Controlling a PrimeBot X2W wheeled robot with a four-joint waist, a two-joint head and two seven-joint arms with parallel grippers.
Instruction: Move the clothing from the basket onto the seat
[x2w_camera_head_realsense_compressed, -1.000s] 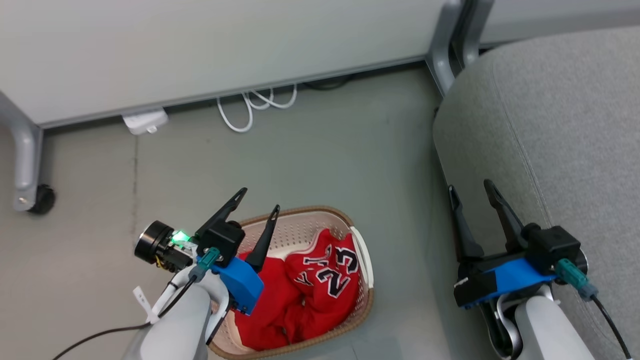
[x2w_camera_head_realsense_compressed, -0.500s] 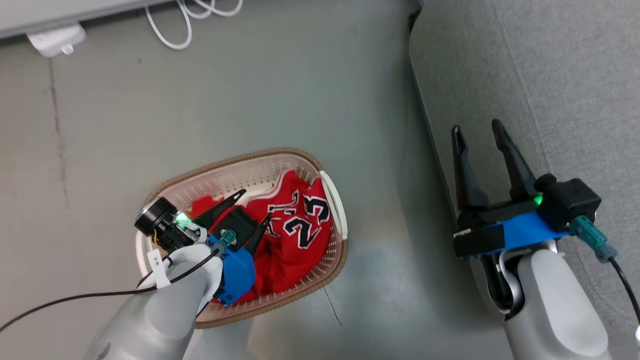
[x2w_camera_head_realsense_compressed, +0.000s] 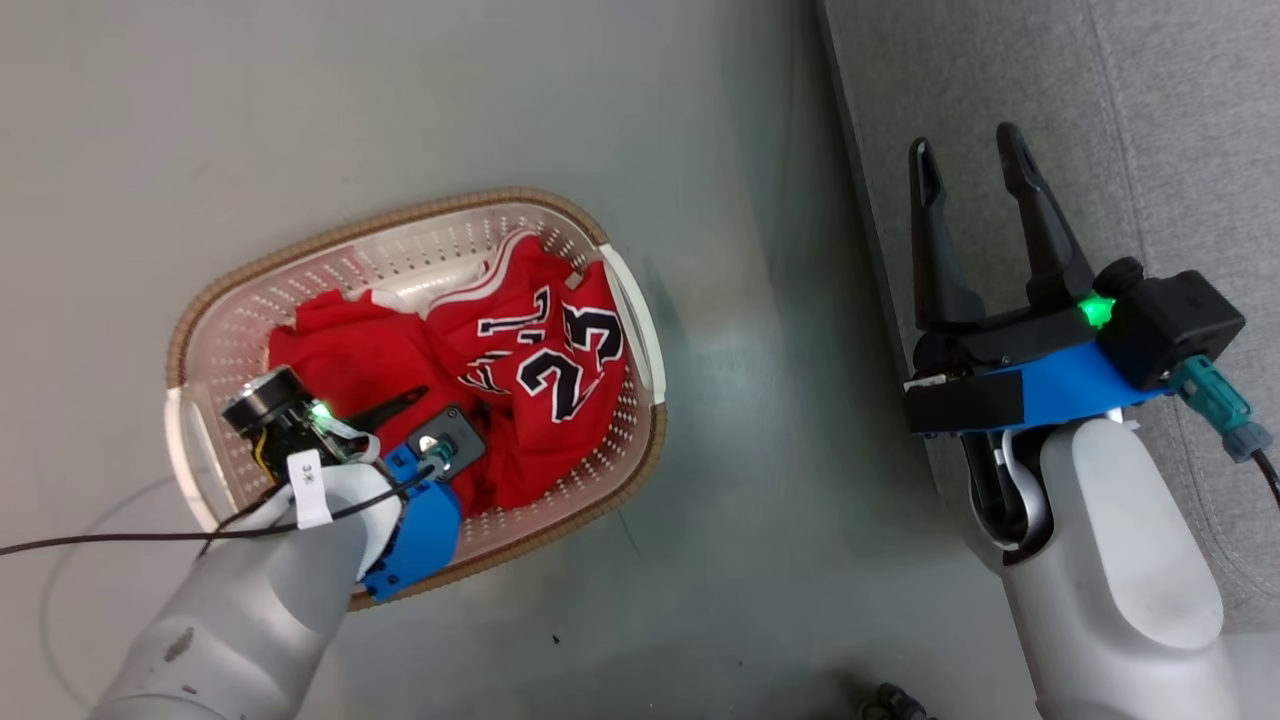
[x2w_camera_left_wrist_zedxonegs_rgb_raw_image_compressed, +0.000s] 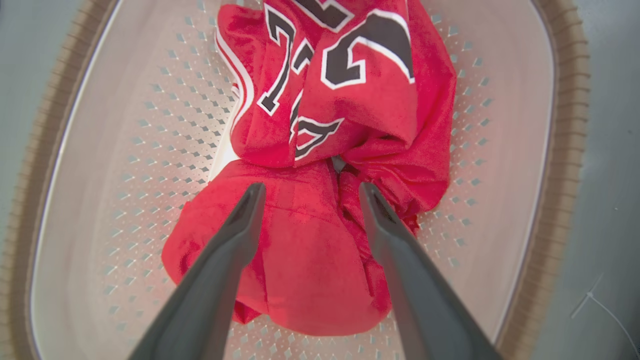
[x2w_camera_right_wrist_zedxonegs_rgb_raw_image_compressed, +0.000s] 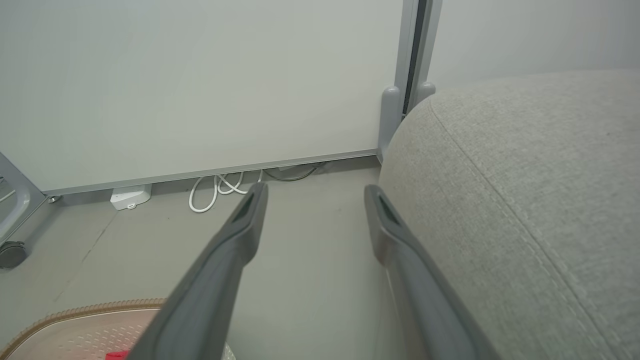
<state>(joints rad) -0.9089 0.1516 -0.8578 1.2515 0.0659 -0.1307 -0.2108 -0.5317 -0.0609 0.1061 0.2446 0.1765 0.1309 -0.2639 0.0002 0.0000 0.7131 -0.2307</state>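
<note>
The basket (x2w_camera_head_realsense_compressed: 400, 215) stands on the grey floor, cream with a brown rim. Two pieces of clothing lie in it: a red jersey (x2w_camera_head_realsense_compressed: 540, 350) marked "23" and a plain red cloth (x2w_camera_head_realsense_compressed: 335, 360) beside it. My left gripper (x2w_camera_head_realsense_compressed: 410, 420) hangs open inside the basket. In the left wrist view its fingers (x2w_camera_left_wrist_zedxonegs_rgb_raw_image_compressed: 311, 187) straddle the plain cloth (x2w_camera_left_wrist_zedxonegs_rgb_raw_image_compressed: 300, 260) just above it, with the jersey (x2w_camera_left_wrist_zedxonegs_rgb_raw_image_compressed: 350, 75) beyond and the basket wall (x2w_camera_left_wrist_zedxonegs_rgb_raw_image_compressed: 125, 150) around. My right gripper (x2w_camera_head_realsense_compressed: 965, 140) is open and holds nothing, at the left edge of the grey seat (x2w_camera_head_realsense_compressed: 1100, 100).
In the right wrist view, the open right gripper (x2w_camera_right_wrist_zedxonegs_rgb_raw_image_compressed: 315, 189) points at a pale wall panel (x2w_camera_right_wrist_zedxonegs_rgb_raw_image_compressed: 200, 75) with a white cable (x2w_camera_right_wrist_zedxonegs_rgb_raw_image_compressed: 220, 187) and an adapter (x2w_camera_right_wrist_zedxonegs_rgb_raw_image_compressed: 130, 196) at its foot. The seat (x2w_camera_right_wrist_zedxonegs_rgb_raw_image_compressed: 525, 175) bulges at right, the basket rim (x2w_camera_right_wrist_zedxonegs_rgb_raw_image_compressed: 75, 312) at lower left.
The head camera has tilted down, shifting the whole picture. My left gripper has dropped from above the basket down into it, over the plain cloth. Both grippers stay open.
</note>
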